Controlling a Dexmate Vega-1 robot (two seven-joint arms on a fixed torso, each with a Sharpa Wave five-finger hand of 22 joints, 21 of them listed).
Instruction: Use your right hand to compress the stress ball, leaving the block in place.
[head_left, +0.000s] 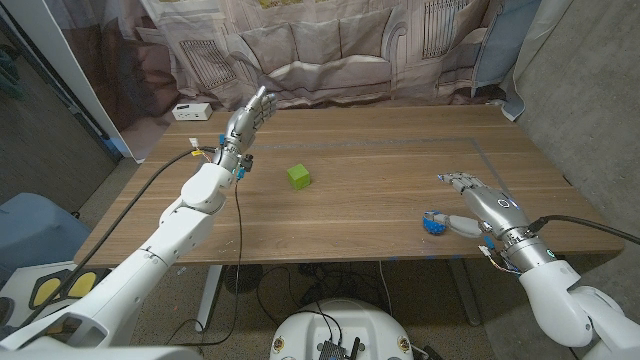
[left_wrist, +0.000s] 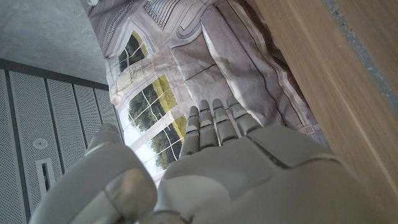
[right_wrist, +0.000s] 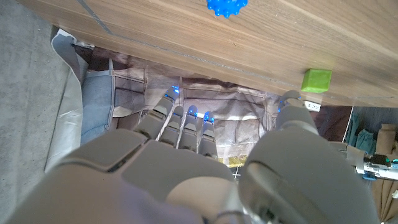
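The right hand (head_left: 478, 203) hovers with fingers spread, holding nothing, just beside the round, axis-less blue spiky stress ball (head_left: 434, 223); the green block (head_left: 298, 177) sits well apart on the worktop (head_left: 380, 150).

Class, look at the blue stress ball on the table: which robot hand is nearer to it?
The right. The right robot hand is open right beside the stress ball, while the left robot hand is raised far across the table, beyond the green block.

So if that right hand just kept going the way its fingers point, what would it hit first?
Probably nothing on the table. The right hand points toward the far left, above the wood; the blue stress ball lies beside its thumb, and the green block seems off that line, though depth is unclear.
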